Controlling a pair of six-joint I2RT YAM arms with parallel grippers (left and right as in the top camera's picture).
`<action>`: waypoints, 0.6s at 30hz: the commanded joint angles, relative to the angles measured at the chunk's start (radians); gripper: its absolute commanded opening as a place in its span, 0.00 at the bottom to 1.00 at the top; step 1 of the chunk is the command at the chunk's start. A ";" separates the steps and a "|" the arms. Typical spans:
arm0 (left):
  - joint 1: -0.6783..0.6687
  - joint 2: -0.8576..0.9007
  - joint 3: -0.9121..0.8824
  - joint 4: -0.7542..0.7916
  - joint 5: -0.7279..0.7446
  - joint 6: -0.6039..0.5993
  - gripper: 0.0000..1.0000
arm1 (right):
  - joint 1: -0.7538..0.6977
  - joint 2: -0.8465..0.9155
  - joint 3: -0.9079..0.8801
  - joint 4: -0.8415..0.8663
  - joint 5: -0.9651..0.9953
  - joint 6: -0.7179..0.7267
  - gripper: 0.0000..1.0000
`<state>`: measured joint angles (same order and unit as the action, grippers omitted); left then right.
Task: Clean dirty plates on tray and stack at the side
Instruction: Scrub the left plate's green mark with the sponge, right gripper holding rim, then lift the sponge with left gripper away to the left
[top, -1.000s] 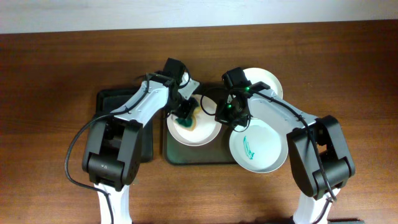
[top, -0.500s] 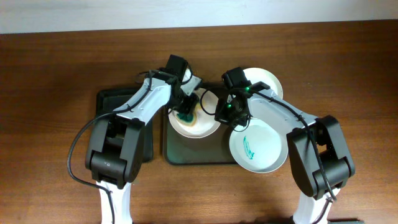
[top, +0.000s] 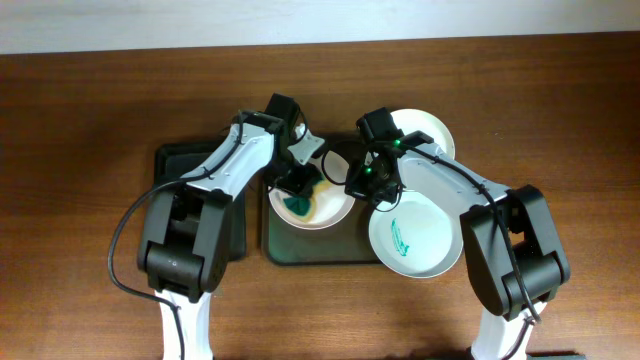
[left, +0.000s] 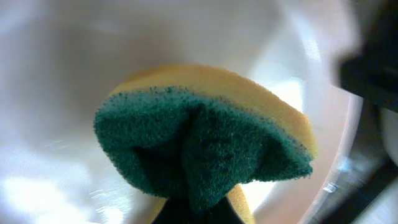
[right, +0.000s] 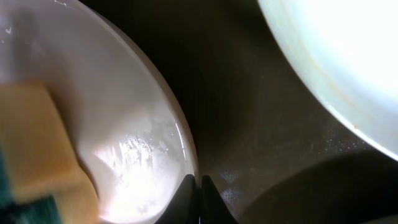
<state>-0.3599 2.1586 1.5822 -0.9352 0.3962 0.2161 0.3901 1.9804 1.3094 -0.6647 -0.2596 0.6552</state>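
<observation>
Seemingly left gripper (top: 297, 186) clamps sponge (left: 205, 149) on plate (top: 335, 211); right gripper (right: 199, 186) pinches its rim, over the tray (top: 310, 251).

Around the centre plate (top: 322, 214), the left gripper (top: 297, 186) and its sponge (top: 297, 204) crowd 11 o'clock. The right gripper (top: 354, 185) clamps the rim at 3, closing that side. A smeared plate (top: 415, 235) blocks 4 o'clock, and a third plate (top: 428, 130) sits at 2. Bare tray (top: 310, 248) lies open at 6, with table (top: 320, 305) beyond. The black tray (top: 175, 165) fills 9.
</observation>
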 joint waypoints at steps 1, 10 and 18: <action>-0.004 0.018 0.001 0.027 0.127 0.106 0.00 | 0.011 0.022 0.009 -0.005 0.013 0.004 0.04; -0.006 0.018 0.011 0.253 -0.395 -0.292 0.00 | 0.011 0.022 0.009 -0.005 0.018 0.004 0.04; -0.002 0.018 0.295 -0.069 -0.389 -0.336 0.00 | 0.011 0.022 0.009 -0.008 0.026 0.004 0.04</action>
<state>-0.3721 2.1750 1.7386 -0.9226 0.0536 -0.0856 0.3908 1.9816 1.3117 -0.6617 -0.2592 0.6579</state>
